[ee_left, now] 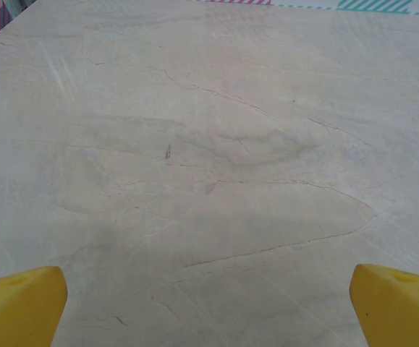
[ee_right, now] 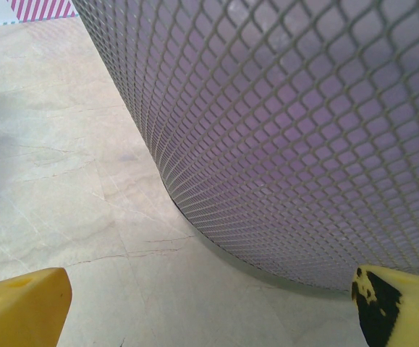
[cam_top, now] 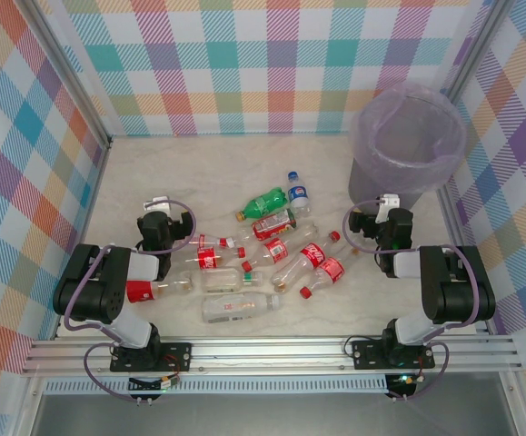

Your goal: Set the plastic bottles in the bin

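Several plastic bottles lie scattered on the marble tabletop between the two arms. A green one [cam_top: 264, 202] and a blue-labelled one [cam_top: 297, 189] lie farthest back. Red-labelled ones [cam_top: 303, 257] and clear pale-labelled ones [cam_top: 240, 307] lie nearer. The bin [cam_top: 408, 145], dark mesh lined with a lilac bag, stands at the back right. My left gripper [cam_top: 158, 203] sits left of the bottles, open over bare marble [ee_left: 208, 289]. My right gripper [cam_top: 386, 205] is open and empty just in front of the bin; its wrist view has the bin's mesh wall [ee_right: 303, 130] close ahead of the gripper [ee_right: 210, 289].
Checked walls enclose the table on three sides. A metal rail [cam_top: 263, 350] runs along the near edge under the arm bases. One red-labelled bottle [cam_top: 149, 289] lies against the left arm. Bare marble [cam_top: 208, 163] lies behind the bottles.
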Action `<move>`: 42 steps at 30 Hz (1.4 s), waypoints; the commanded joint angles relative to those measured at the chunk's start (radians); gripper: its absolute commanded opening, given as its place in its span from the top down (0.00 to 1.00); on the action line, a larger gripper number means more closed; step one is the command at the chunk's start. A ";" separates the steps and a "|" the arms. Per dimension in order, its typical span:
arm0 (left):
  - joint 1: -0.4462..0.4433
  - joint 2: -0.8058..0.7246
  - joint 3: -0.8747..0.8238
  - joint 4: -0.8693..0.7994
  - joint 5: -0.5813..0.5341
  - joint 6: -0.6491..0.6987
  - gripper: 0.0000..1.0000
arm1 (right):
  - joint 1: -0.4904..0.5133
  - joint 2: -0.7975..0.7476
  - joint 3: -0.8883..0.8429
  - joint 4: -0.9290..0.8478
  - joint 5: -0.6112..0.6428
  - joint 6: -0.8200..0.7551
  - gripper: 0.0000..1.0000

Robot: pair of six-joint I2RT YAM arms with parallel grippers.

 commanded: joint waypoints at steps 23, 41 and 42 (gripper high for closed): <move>-0.181 -0.416 0.572 -1.216 -0.071 -0.276 0.00 | 0.024 -0.596 0.310 -1.356 0.216 0.396 0.01; -0.655 -0.193 0.775 -1.361 0.119 -0.568 0.03 | 0.362 -0.742 0.133 -1.465 -0.057 0.990 0.13; -0.661 -0.191 0.768 -1.357 0.108 -0.572 0.04 | 0.364 -0.707 0.136 -1.442 -0.071 0.987 0.13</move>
